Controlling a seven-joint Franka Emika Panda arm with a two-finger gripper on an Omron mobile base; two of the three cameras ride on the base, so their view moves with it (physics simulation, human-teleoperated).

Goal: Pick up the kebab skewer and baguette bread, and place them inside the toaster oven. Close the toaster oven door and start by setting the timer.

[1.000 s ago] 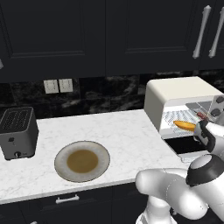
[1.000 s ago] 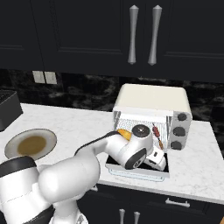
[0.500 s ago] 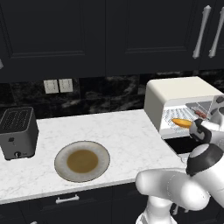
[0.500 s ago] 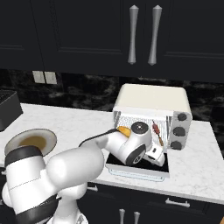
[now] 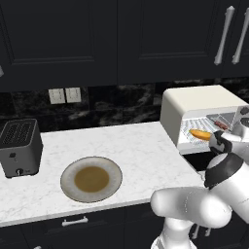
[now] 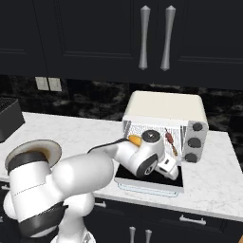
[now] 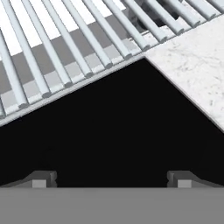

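Tool (image 7: pixel 112 178) spread wide and empty over the dropped-down door (image 6: pixel 150 183) of the toaster oven (image 6: pixel 163 107). Just beyond it the bread (image 5: pixel 200 134) lies on the wire rack (image 7: pixel 65 57), long axis across the opening; the skewer (image 6: pixel 171 140) sits alongside, pointing inward. Marble counter (image 5: pixel 121 146) flanks the tool; plate (image 5: pixel 91 179) and toaster (image 5: pixel 19 147) sit well off.
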